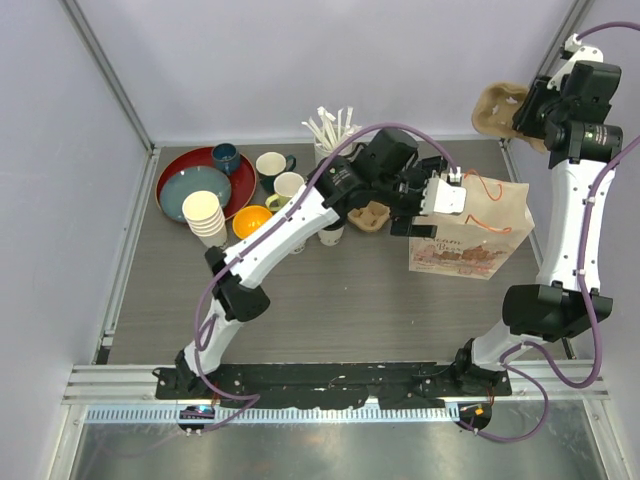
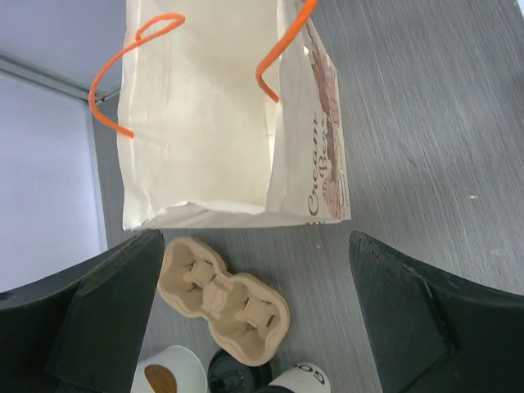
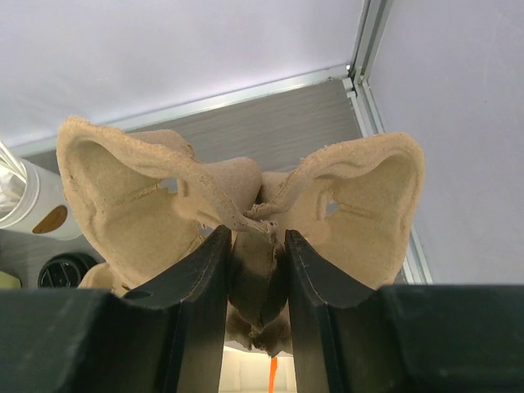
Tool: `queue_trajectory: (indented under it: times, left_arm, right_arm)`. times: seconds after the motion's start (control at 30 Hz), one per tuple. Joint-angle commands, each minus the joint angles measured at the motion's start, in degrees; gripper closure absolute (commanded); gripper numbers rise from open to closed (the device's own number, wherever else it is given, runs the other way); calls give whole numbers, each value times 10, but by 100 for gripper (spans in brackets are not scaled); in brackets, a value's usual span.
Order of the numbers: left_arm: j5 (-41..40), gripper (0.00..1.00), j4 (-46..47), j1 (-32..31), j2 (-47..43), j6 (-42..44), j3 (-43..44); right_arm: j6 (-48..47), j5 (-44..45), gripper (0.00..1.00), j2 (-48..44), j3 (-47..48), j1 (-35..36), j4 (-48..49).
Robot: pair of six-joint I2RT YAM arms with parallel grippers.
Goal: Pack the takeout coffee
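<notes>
High at far right: right gripper (image 3: 255, 246) pinches pulp carrier (image 3: 131, 188) by centre ridge; left gripper (image 2: 255, 270) spread wide, facing paper bag (image 2: 205, 123). Coffee cup (image 2: 237, 378) sits on table (image 2: 426, 123) beside second carrier (image 2: 225, 299). Keep held carrier level when lowering.

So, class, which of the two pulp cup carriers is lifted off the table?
The carrier pinched in the right tool, held aloft; the other carrier lies flat beside the paper bag.

Standing paper bag (image 1: 482, 240), left gripper (image 1: 432, 205) at its left edge, right gripper (image 1: 528, 112) holding pulp carrier (image 1: 497, 105) aloft
</notes>
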Motion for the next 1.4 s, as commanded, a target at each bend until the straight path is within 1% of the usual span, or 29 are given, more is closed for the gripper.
queue_trajectory:
  times: [0.0, 0.27, 0.37, 0.43, 0.47, 0.5, 0.57, 0.6, 0.67, 0.7, 0.77, 0.83, 0.87, 0.9, 0.93, 0.97, 1.0, 1.03, 1.1, 1.17, 1.2, 1.23, 1.3, 1.37]
  left_arm:
    - [31, 0, 33, -13, 18, -16, 42]
    - [32, 0, 89, -15, 83, -78, 84]
    - [22, 8, 97, -15, 100, -95, 85]
    - [22, 16, 92, -16, 99, -99, 75]
    - [22, 19, 91, -18, 95, -103, 54]
    - [22, 30, 91, -18, 90, -104, 41]
    - [12, 47, 91, -19, 71, -111, 8]
    - [3, 62, 89, -20, 62, -115, -1]
    - [-12, 76, 75, -23, 34, -123, -25]
    - [-18, 87, 67, -26, 21, -129, -35]
    - [-48, 100, 49, -30, -20, -148, -69]
    - [-77, 100, 32, -32, -51, -185, -111]
    - [-127, 100, 30, -34, -80, -203, -127]
    - [-151, 100, 19, -34, -96, -234, -143]
    - [-173, 100, 11, -34, -110, -248, -173]
    - [-207, 100, 2, -34, -125, -256, -189]
    - [-218, 100, -15, -34, -155, -265, -205]
    - [-229, 100, -21, -34, -169, -289, -243]
    - [-233, 100, -39, -34, -212, -310, -283]
    - [-233, 100, -39, -34, -244, -333, -352]
    - [-260, 100, -22, -33, -280, -337, -380]
    - [-268, 100, -11, -33, -297, -337, -441]
    - [-277, 100, 4, -30, -329, -337, -506]
    - [-251, 100, -5, -16, -339, -354, -528]
  right_arm:
    - [4, -43, 81, -22, -6, -10, 36]
    - [4, -47, 81, -20, -16, -11, 37]
    - [2, -44, 82, -26, -22, -11, 36]
    - [1, -43, 81, -31, -24, -12, 37]
    - [2, -44, 81, -33, -24, -11, 37]
    - [1, -44, 81, -37, -26, -12, 36]
    - [4, -50, 82, -41, -26, -12, 37]
    - [4, -52, 81, -43, -25, -11, 37]
    - [8, -65, 81, -46, -24, -11, 38]
    - [11, -68, 82, -48, -23, -11, 37]
    - [18, -74, 82, -53, -23, -11, 36]
    - [24, -80, 83, -58, -27, -10, 36]
    - [31, -82, 84, -65, -29, -5, 37]
    - [33, -83, 85, -68, -31, 1, 39]
    - [33, -80, 85, -73, -33, 8, 41]
    - [32, -75, 85, -80, -34, 18, 40]
    - [29, -58, 85, -81, -33, 40, 38]
    - [24, -49, 85, -83, -30, 57, 36]
    - [15, -30, 85, -82, -23, 98, 22]
    - [13, -25, 85, -79, -13, 120, 11]
    - [12, -21, 85, -79, -11, 132, 8]
    - [12, -11, 85, -78, -7, 158, 5]
    - [9, -1, 85, -75, -4, 182, -3]
    - [5, 18, 85, -73, -3, 214, -10]
